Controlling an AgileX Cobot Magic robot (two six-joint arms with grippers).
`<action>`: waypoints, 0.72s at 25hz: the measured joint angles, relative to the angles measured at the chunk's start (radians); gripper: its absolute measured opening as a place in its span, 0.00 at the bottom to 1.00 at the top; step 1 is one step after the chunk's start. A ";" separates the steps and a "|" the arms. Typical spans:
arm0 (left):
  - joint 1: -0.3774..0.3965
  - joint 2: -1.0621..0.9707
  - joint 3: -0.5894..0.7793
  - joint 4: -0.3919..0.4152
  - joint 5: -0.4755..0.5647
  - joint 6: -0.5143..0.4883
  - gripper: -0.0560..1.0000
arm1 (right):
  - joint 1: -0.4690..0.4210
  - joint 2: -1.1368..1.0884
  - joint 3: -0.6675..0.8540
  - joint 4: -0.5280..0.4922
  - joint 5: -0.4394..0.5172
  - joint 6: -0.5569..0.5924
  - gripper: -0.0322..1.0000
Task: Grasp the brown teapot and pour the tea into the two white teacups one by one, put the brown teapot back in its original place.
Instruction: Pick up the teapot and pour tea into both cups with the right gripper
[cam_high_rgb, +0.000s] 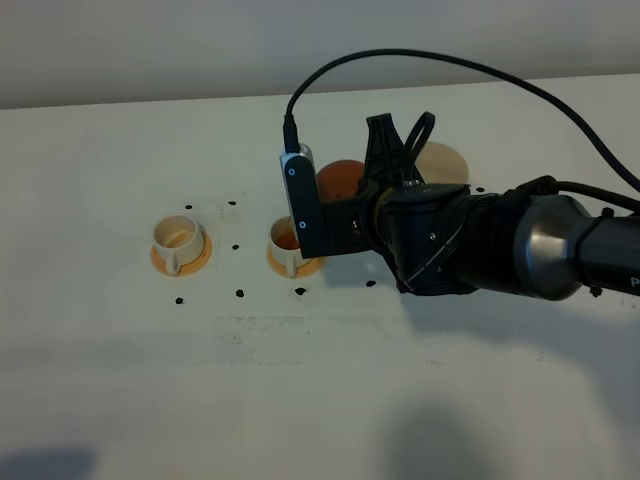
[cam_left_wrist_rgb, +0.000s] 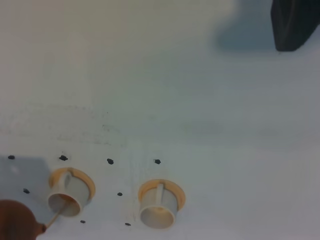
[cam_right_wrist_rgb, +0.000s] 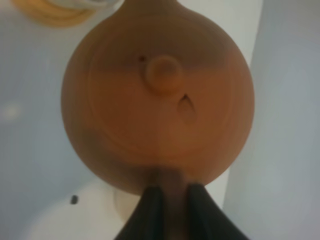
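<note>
Brown teapot (cam_high_rgb: 342, 180): held off the desk (cam_high_rgb: 320, 400), tipped with its spout end low. We take the teapot as reference for all positions below.

Right claw (cam_right_wrist_rgb: 169, 192): closed on the teapot's side handle, one dark finger on each side of it. In the right wrist view the pot's round top fills the frame, with the lid knob (cam_right_wrist_rgb: 162, 72) near its centre.

Tea (cam_left_wrist_rgb: 54, 218): in the left wrist view, a thin thread runs from the teapot's spout down into the cup just below it.

First teacup (cam_high_rgb: 288, 240): directly under the teapot's spout, on its orange saucer (cam_high_rgb: 312, 266). Its contents look orange-brown.

Second teacup (cam_high_rgb: 177, 238): well apart from the teapot, beyond the first cup on the side away from the arm, on its own orange saucer (cam_high_rgb: 205, 258). Its inside looks pale tan.

Coaster (cam_high_rgb: 445, 160): pale tan disc, near the teapot on the side opposite the cups, partly hidden by the right arm.

Black dots (cam_high_rgb: 240, 293): small marks on the desk around both cups, on the spout side of the teapot.

Black cable (cam_high_rgb: 400, 60): arcs over the teapot to the wrist camera housing.

Left claw: only a dark shape (cam_left_wrist_rgb: 295, 25) at the frame corner of its wrist view, far from the teapot. It is partly open.
</note>
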 joint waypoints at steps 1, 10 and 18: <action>0.000 0.000 0.000 0.000 0.000 0.000 0.36 | 0.000 0.000 -0.003 -0.005 0.002 0.000 0.12; 0.000 0.000 0.000 0.000 0.000 0.000 0.36 | 0.000 0.000 -0.005 -0.009 0.007 -0.024 0.12; 0.000 0.000 0.000 0.000 0.000 0.000 0.36 | 0.000 0.000 -0.005 -0.025 0.013 -0.056 0.12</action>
